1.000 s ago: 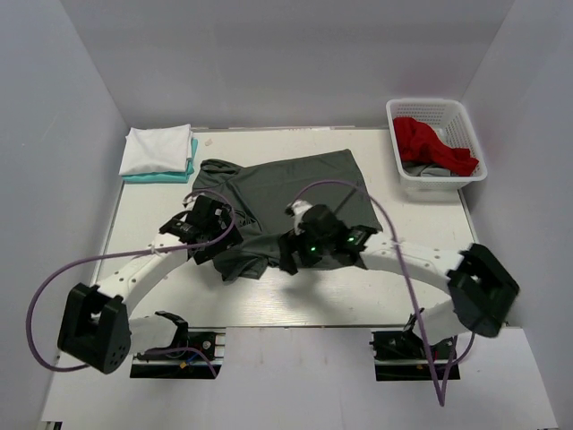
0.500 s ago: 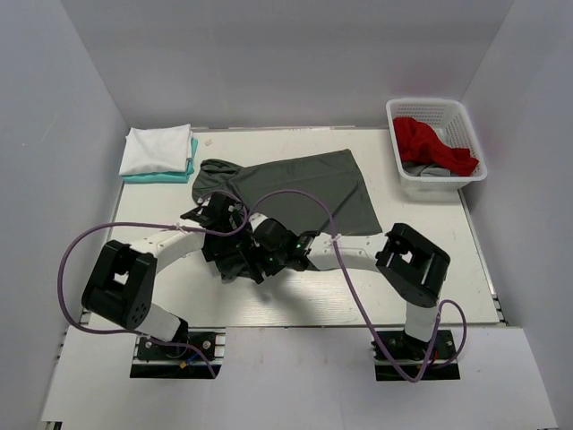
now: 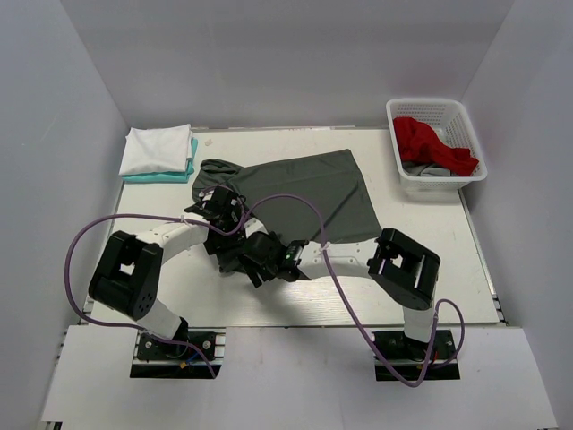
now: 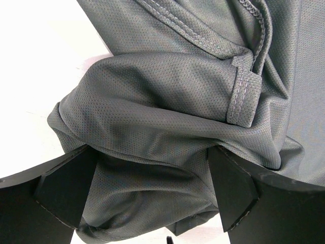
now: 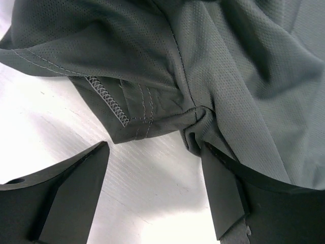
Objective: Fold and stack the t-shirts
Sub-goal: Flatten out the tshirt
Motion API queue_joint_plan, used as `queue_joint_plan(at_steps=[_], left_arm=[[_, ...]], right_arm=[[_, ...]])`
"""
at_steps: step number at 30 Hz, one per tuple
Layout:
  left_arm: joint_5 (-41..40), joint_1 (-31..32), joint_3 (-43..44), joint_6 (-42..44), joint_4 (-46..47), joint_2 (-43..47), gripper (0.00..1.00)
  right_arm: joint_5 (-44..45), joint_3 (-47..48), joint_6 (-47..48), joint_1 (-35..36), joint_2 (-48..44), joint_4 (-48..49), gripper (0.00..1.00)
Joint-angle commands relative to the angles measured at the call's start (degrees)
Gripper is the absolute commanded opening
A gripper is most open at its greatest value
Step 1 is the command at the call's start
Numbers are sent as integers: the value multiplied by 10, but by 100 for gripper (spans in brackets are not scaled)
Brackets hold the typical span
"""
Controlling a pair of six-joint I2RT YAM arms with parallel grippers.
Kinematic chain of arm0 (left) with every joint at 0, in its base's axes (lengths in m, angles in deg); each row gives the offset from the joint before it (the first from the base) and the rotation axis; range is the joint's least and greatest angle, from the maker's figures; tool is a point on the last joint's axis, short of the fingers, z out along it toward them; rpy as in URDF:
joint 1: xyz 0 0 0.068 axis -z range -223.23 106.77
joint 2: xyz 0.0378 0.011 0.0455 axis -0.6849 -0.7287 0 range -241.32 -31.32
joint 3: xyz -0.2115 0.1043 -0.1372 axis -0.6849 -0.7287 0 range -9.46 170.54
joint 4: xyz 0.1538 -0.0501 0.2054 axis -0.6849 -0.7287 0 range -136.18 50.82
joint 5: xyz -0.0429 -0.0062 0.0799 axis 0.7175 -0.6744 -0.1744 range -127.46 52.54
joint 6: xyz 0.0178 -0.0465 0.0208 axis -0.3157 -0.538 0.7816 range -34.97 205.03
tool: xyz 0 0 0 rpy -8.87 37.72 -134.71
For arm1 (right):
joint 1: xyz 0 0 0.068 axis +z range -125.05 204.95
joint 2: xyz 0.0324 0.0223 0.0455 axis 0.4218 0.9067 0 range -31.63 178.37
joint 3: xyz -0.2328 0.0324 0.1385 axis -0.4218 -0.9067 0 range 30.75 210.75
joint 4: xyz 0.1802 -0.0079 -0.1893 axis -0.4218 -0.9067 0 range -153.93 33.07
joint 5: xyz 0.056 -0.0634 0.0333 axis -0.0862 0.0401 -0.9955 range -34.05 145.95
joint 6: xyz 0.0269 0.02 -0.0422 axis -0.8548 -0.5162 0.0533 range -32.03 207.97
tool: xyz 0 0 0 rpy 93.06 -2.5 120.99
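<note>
A dark grey t-shirt [image 3: 304,188] lies spread on the table, its near left corner bunched up. My left gripper [image 3: 224,235] stands open over that bunch, and a thick fold of grey cloth [image 4: 152,127] fills the space between its fingers [image 4: 63,193]. Just to its right, my right gripper [image 3: 260,260] is open at the shirt's hem [image 5: 117,109], with bare table between its fingers and the right finger [image 5: 223,198] against the cloth. A folded white t-shirt [image 3: 159,148] rests on a teal t-shirt [image 3: 172,176] at the back left. A red t-shirt [image 3: 430,143] lies in the basket.
The white lattice basket [image 3: 467,121] stands at the back right corner, with a bit of grey cloth under the red shirt. Both arms bend inward and meet low over the front left of the table [image 3: 403,215]. Purple cables loop above them.
My right arm has swung left across the grey shirt to its near left corner, and its jaws have narrowed a little. My left gripper has shifted slightly right onto the bunched cloth.
</note>
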Motion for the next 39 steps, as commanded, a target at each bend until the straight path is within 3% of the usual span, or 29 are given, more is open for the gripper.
queue_joint_plan(at_steps=[1,6,16,33,35,39], left_arm=[[10,-1,-26,-5,7,-41,100],[16,-1,-26,-5,12,-46,100],[22,-1,-26,-5,18,-51,100],[37,-1,-31,1,23,-51,100],[37,-1,-31,1,23,-51,100],[37,-1,-31,1,23,-51,100]], right_arm=[[62,30,16,24,-15,11,78],[38,23,65,38,-32,46,82],[-5,56,72,39,12,66,84],[-13,69,68,14,86,76,68],[-16,65,64,10,93,77,54],[-12,56,54,7,92,71,35]])
